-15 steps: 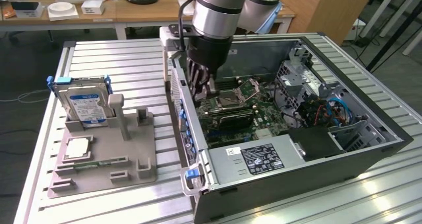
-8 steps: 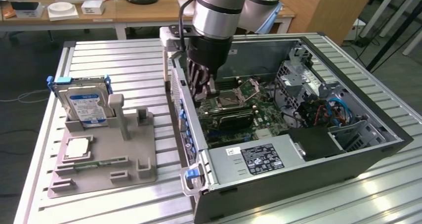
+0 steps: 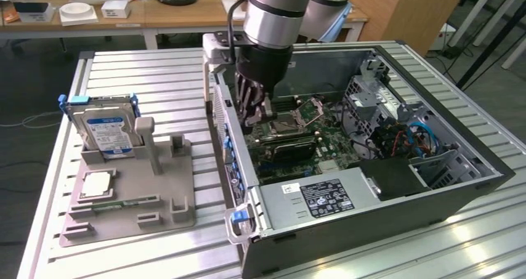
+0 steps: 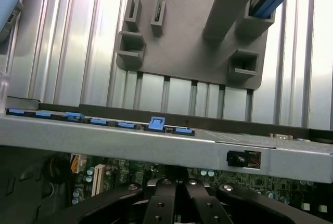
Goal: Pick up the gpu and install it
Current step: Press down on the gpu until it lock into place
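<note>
My gripper [image 3: 261, 114] is down inside the open computer case [image 3: 460, 186], just above the motherboard [image 3: 324, 146] near the case's wall on the exterior view's left. Its fingers [image 4: 165, 200] are shut together, and nothing shows between them. I cannot make out the gpu; a dark flat block [image 3: 285, 146] lies on the board to the exterior view's right of the fingertips, and I cannot tell what it is. In the wrist view the case's top rail [image 4: 156, 141] with blue clips runs across, with the motherboard beneath it.
A grey parts holder [image 3: 132, 199] stands on the slatted table to the exterior view's left of the case, with a silver hard drive [image 3: 105, 134] upright in it and a chip [image 3: 96, 184] lying flat. The power supply [image 3: 324, 196] fills the case's near end. Cables [image 3: 411, 137] crowd the right side.
</note>
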Available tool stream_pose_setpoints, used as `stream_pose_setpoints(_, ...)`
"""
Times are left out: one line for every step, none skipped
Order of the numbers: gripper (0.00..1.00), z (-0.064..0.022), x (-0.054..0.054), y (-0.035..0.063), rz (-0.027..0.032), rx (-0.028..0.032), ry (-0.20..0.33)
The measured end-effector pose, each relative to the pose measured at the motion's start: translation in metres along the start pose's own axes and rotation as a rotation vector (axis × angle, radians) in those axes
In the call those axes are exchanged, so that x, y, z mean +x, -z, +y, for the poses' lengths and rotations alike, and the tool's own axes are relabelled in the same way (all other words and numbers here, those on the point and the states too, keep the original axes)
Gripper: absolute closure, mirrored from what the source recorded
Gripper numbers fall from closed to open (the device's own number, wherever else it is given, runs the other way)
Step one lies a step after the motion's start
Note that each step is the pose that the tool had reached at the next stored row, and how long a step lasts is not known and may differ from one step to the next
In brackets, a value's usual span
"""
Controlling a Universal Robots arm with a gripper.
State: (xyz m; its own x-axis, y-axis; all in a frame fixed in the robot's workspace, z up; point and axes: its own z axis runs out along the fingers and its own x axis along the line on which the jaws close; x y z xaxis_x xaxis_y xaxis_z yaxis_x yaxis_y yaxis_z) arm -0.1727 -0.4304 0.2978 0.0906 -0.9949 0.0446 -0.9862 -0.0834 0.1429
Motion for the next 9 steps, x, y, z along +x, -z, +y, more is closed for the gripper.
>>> stream_pose_setpoints(0.89,-0.0016,0.0001,0.0002,0.0002,0.0001,0.002)
stream_pose_setpoints(0.89,-0.0031,0.0002,0.0004,0.0006,0.0001,0.004)
stream_pose_setpoints(0.89,-0.0042,0.0002,0.0006,0.0009,0.0001,0.007)
stream_pose_setpoints(0.89,-0.0049,0.0003,0.0006,0.0013,0.0003,0.009)
stream_pose_setpoints(0.89,-0.0052,0.0004,0.0007,0.0019,0.0004,0.013)
stream_pose_setpoints(0.89,-0.0053,0.0004,0.0007,0.0026,0.0006,0.017)
stream_pose_setpoints(0.89,-0.0053,0.0004,0.0006,0.0030,0.0007,0.020)
stream_pose_setpoints(0.89,-0.0054,0.0003,0.0006,0.0031,0.0007,0.020)
stream_pose_setpoints(0.89,-0.0055,0.0003,0.0005,0.0032,0.0007,0.021)
